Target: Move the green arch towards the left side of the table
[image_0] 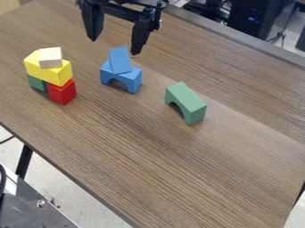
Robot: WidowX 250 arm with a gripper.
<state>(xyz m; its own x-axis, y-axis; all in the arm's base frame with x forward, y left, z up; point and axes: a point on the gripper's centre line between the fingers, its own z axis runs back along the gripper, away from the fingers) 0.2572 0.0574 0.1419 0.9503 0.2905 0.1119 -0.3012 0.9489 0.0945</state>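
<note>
The claw (114,46) hangs at the far side of the scene, left of centre, released, with its two fingers (92,24) spread well apart and holding nothing. It points down toward the table (149,156), its body running up out of the far edge of the view. In the picture its fingertips lie to either side of the upper end of a blue block (120,61), which rests at a slant on top of a blue arch (134,79). Right of and nearer than that pair, well apart from it, the green arch (189,101) stands upright on its feet, lengthwise from far left to near right, its hollow turned to the near left. A band of brown tabletop separates the two arches, another lies between the blue pair and the stack at left, and a broad stretch of wood runs from the green arch to the slanting near-left edge. The stack sits near that edge: a yellow block (51,73) bridges a red block (62,92) and a dark green block (37,83), with one cream block (50,57) on top. That makes seven pieces: two green, two blue, one yellow, one red, one cream. A black table leg (24,161) shows beyond the near-left edge.
</note>
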